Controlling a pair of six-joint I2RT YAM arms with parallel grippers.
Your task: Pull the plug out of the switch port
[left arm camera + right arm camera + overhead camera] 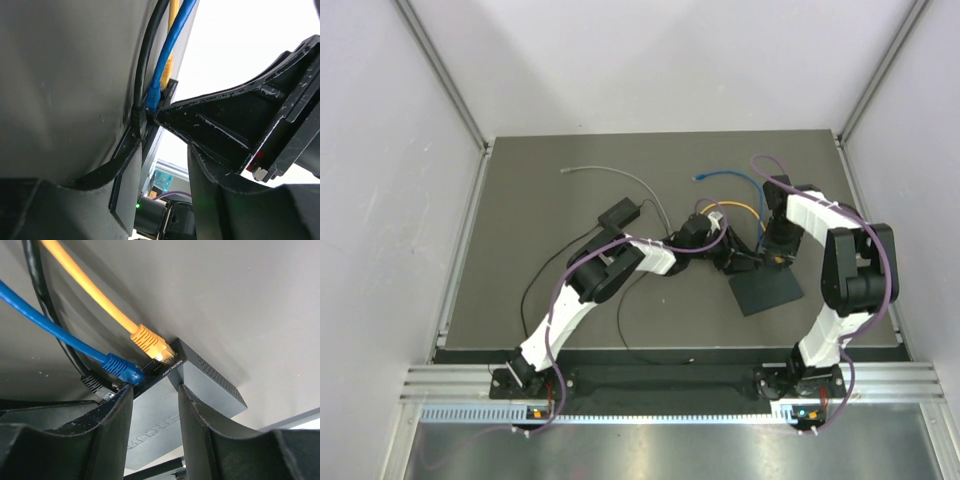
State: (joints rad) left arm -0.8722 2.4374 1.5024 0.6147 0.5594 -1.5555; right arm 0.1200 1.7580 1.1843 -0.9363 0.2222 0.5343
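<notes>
The switch (767, 288) is a flat matte black box on the dark mat. Its far edge holds an orange plug (150, 342), a blue plug (122, 369) and a black plug (96, 384), all seated in ports. My right gripper (154, 395) is open, its fingers straddling the switch top (160, 425) just behind the blue and orange plugs; it also shows in the top view (774, 256). My left gripper (725, 255) is open at the switch's left end. In the left wrist view it (155, 200) looks along the port edge at the blue plug (152, 95) and black plug (137, 117).
A smaller black block (618, 213) with a thin black cord lies left of the arms' wrists. A loose grey cable (610, 172) lies at the back. Blue and orange cables (740, 190) loop behind the switch. Grey walls enclose the mat (540, 230).
</notes>
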